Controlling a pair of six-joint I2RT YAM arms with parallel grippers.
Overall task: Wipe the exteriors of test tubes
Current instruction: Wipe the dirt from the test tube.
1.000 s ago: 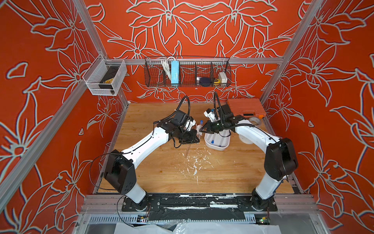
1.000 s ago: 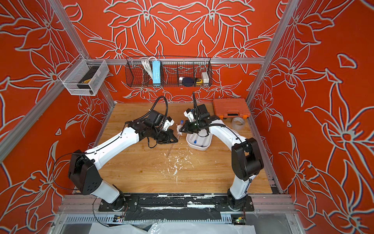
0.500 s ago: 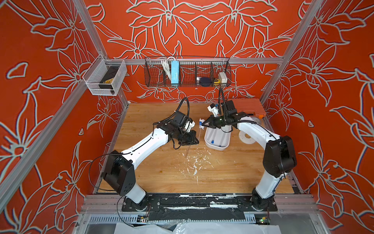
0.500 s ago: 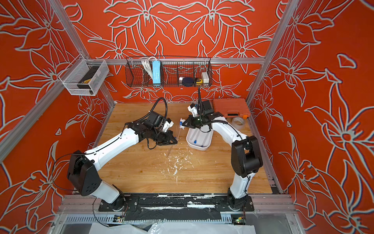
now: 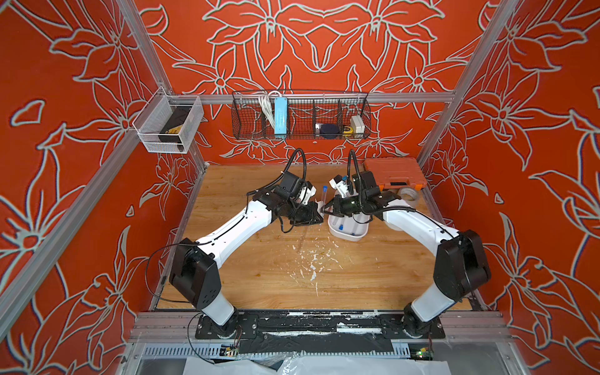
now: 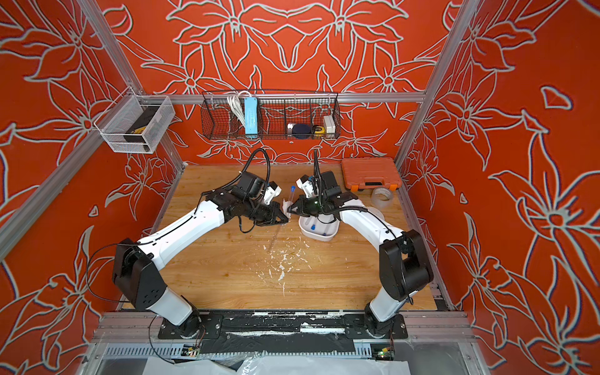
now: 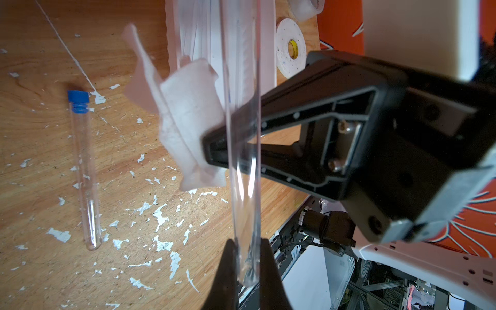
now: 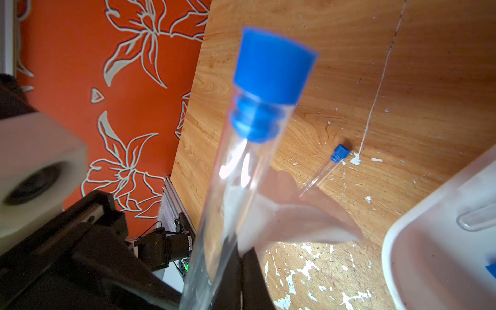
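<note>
Left gripper (image 7: 247,257) clamps 1 test tube (image 7: 243,120) base-down, cap up; right gripper (image 7: 208,150), pinching tissue (image 7: 188,112), sits just beside its wall.

Orange tool case (image 5: 393,172) and tape roll (image 5: 408,194) in a back corner of the wooden table (image 5: 259,285); black wire basket (image 5: 302,110) above.

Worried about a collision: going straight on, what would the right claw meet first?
Probably the test tube held by the left claw; the tissue in the right claw seems to touch it.
</note>
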